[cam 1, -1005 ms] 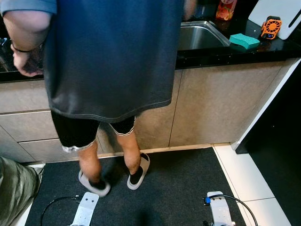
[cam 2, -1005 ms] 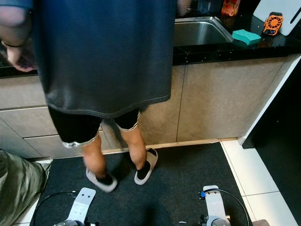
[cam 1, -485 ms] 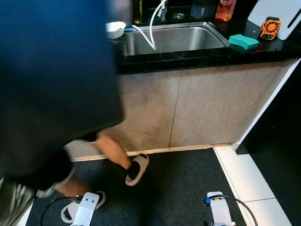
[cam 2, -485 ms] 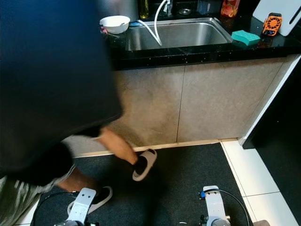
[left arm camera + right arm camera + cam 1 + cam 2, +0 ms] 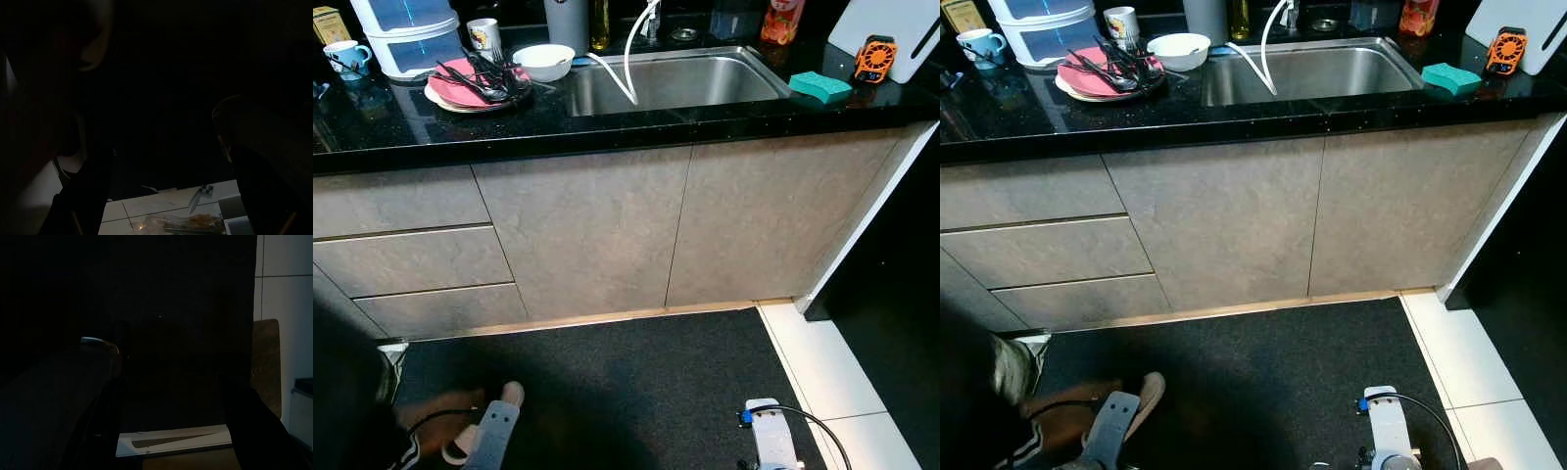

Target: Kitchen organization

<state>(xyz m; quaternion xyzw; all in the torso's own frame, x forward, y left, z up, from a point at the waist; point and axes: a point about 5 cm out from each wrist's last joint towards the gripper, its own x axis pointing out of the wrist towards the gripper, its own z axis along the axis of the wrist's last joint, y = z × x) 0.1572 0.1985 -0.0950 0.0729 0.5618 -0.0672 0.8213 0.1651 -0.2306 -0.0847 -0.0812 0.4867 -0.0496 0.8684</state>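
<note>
Countertop [image 5: 607,122] of black stone runs across the upper part of the head views, above grey cabinet doors [image 5: 705,215] and drawers [image 5: 411,255]. Sink [image 5: 705,83] is set into it, with a white hose [image 5: 628,59] hanging into the basin. Left of the sink: a white bowl [image 5: 544,61], then a pink plate [image 5: 460,90] stacked with dark utensils [image 5: 480,76], two mugs [image 5: 485,34] and a clear storage box [image 5: 406,34]. Right of the sink: a green sponge [image 5: 821,86] and an orange gadget [image 5: 878,57] against a white board [image 5: 901,24]. A person's foot in a sandal [image 5: 1141,397] rests on the dark mat [image 5: 636,392], lower left. Both arms hang idle low over the mat; left gripper [image 5: 161,196] and right gripper [image 5: 171,426] show spread fingers holding nothing, though both wrist views are very dark.
</note>
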